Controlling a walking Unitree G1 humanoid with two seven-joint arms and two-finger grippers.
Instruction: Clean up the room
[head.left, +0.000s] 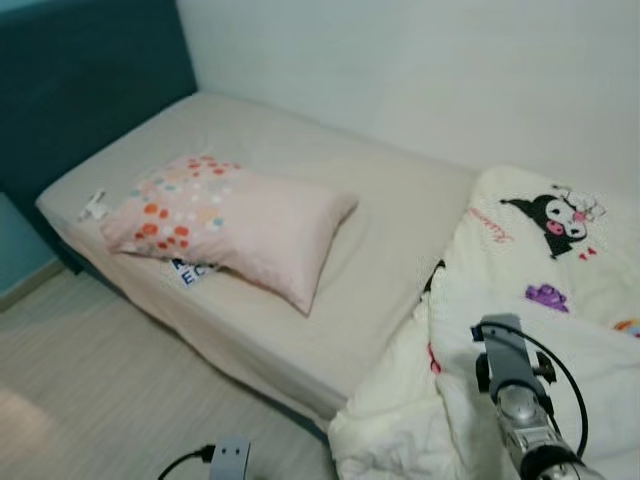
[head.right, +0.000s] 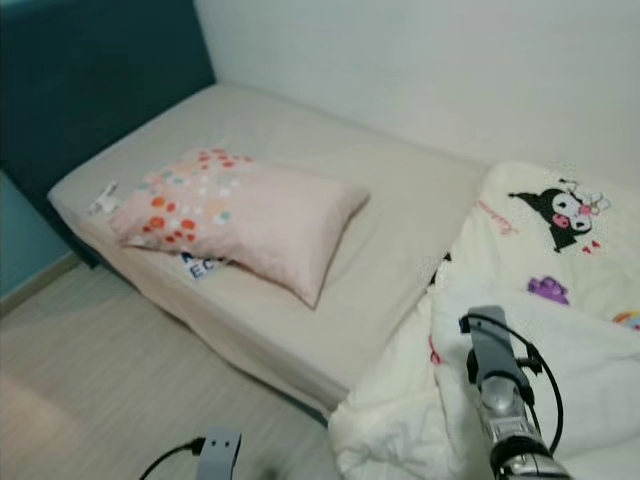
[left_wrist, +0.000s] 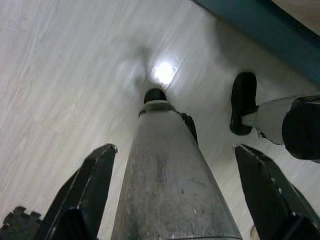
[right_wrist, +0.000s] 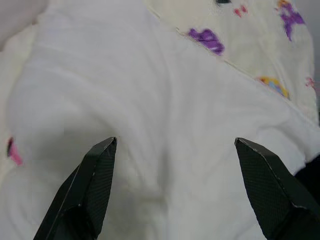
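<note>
One bed (head.left: 400, 215) with a smooth beige sheet stands against a white wall, its dark teal headboard (head.left: 80, 70) at left, on pale wood-grain floor (head.left: 90, 390). One soft pink pillow (head.left: 235, 225) with orange dots lies near the head end. One rumpled cream quilt (head.left: 520, 290), cartoon-printed, is heaped at right. Left hand (left_wrist: 175, 195), fingers wide, hangs over the floor; right hand (right_wrist: 175, 190), fingers wide, hovers over the quilt.

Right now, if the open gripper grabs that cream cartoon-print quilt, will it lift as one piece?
Probably not. The cream cartoon-print quilt lies bunched in soft folds, so it should sag and trail. It spills off the beige mattress edge, so it may slide. The right gripper would likely pinch one layer.
</note>
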